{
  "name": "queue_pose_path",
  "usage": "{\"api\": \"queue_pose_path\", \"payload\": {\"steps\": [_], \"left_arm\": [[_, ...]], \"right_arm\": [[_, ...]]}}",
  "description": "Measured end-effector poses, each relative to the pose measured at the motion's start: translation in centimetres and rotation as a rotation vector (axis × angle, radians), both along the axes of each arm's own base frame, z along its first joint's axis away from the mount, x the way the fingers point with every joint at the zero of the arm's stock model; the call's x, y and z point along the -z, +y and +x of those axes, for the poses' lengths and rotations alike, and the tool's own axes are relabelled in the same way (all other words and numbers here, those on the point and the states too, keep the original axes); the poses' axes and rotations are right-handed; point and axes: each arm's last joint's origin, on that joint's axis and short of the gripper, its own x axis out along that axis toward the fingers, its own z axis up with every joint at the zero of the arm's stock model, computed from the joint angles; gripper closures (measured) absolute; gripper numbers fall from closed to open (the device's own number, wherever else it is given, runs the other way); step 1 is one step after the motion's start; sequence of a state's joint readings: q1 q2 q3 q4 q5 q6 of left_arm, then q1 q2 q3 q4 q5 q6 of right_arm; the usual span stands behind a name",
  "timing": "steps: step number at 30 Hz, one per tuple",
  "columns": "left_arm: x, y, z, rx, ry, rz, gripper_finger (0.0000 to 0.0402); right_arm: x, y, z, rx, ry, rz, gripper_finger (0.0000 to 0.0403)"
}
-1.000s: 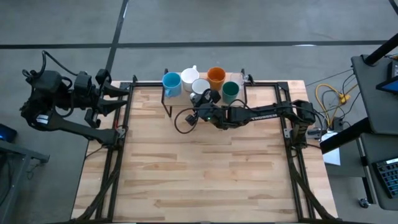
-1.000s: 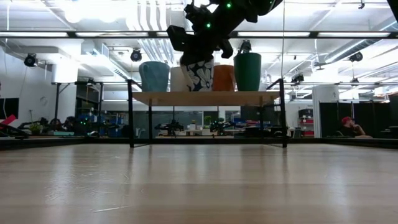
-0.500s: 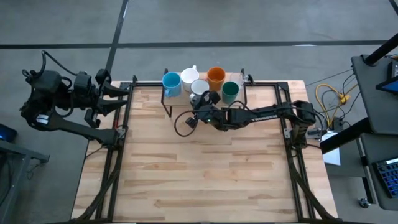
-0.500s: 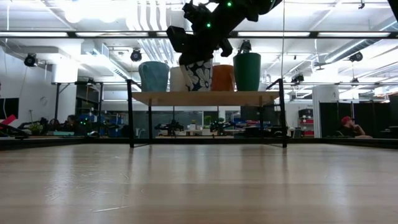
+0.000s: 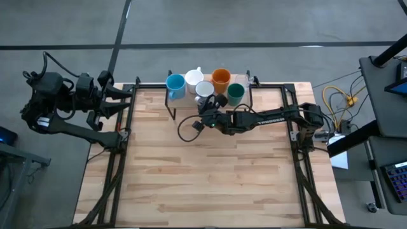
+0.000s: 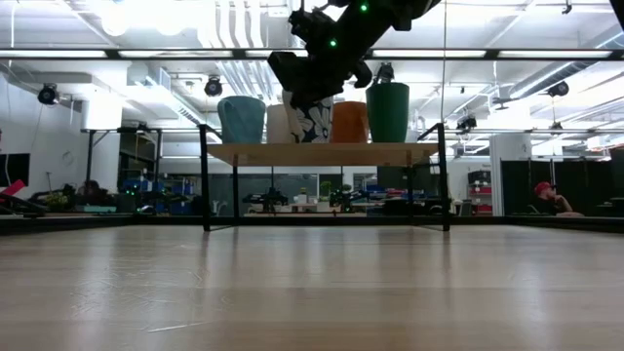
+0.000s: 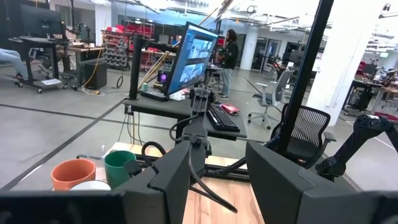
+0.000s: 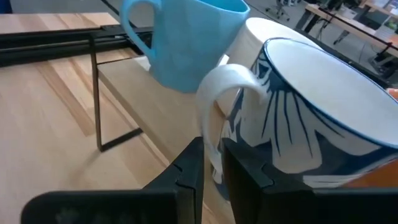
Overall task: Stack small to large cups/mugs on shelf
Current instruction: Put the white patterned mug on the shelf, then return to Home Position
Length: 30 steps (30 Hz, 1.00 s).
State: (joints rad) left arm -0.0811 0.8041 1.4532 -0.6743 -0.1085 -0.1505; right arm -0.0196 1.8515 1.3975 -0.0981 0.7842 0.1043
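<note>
White patterned mug (image 8: 311, 118) stands upright on the shelf (image 5: 191, 97) at the table's far edge, mouth up, handle (image 8: 217, 106) facing the right gripper (image 8: 211, 165). Its fingers sit narrowly parted around the handle. Left gripper (image 5: 124, 98) waits at the far left corner, part open and empty.

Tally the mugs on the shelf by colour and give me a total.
Light blue mug: 1
White mugs, one plain and one with a dark blue pattern: 2
Orange mug: 1
Dark green mug: 1
Clear glass mug: 1
Total: 6 mugs visible on the shelf.
</note>
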Motion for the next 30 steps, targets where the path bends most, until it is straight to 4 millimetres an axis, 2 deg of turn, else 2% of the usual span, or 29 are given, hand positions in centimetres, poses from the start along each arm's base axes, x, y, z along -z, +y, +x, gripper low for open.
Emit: {"api": "queue_pose_path", "payload": {"steps": [14, 18, 21, 25, 30], "left_arm": [[0.1, 0.0, -0.1, 0.0, 0.012, 0.001, 0.026], [0.2, 0.0, -0.1, 0.0, 0.023, 0.001, 0.026], [0.2, 0.0, -0.2, 0.0, 0.02, 0.001, 0.026], [0.1, 0.1, -1.0, 0.001, 0.0, 0.044, 0.026], [-0.5, 0.6, -4.2, -0.083, -0.093, 0.094, 0.026]], "right_arm": [[-1.1, 0.1, -0.8, 0.008, 0.006, -0.007, 0.0333], [-1.1, 0.7, -1.2, -0.001, 0.044, 0.003, 0.0321], [-1.5, 1.8, -1.9, -0.024, 0.083, 0.0, 0.0315], [-3.3, 4.7, -3.8, -0.011, 0.116, -0.077, 0.0315], [-8.6, 8.1, -8.3, -0.001, 0.011, -0.154, 0.0324]]}}
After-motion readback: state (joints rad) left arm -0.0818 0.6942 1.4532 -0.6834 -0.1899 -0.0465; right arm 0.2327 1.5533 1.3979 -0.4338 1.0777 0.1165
